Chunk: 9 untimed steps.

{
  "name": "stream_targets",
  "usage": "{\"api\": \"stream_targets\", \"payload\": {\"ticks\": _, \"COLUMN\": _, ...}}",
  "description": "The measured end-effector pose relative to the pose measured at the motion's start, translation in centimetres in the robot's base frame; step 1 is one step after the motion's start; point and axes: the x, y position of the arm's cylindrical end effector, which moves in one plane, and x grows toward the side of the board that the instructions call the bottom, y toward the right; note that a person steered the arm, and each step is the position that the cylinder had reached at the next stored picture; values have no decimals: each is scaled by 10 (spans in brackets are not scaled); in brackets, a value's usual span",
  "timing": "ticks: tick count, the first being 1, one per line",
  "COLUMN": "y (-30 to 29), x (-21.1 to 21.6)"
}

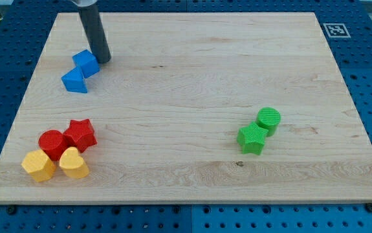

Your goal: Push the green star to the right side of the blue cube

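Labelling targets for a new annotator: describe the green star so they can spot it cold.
On the wooden board, look at the right half, where two green blocks touch, far from my tip at top left. The green star is the lower-left one, pointed, unlike the round green cylinder above it.

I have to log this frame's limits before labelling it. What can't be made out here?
- My tip: whether it touches the blue cube beside it; the gap is too small in the camera view.
- Rod's upper part: cut off by the view's top.
- Yellow blocks: exact shapes unclear, too small.
- Green star and green cylinder: touching or just apart, cannot tell.
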Motion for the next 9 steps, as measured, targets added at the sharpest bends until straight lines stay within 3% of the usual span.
{"api": "stream_targets", "payload": {"ticks": 1, "y": 22, "x": 0}}
{"api": "stream_targets", "payload": {"ticks": 2, "y": 88, "x": 19}}
{"api": "stream_targets", "payload": {"ticks": 6, "y": 448, "x": 156}}
{"api": "stream_targets", "payload": {"ticks": 7, "y": 438, "x": 223}}
{"api": "stream_targets", "payload": {"ticks": 8, "y": 377, "x": 233}}
{"api": "stream_targets", "payload": {"ticks": 9, "y": 372, "x": 233}}
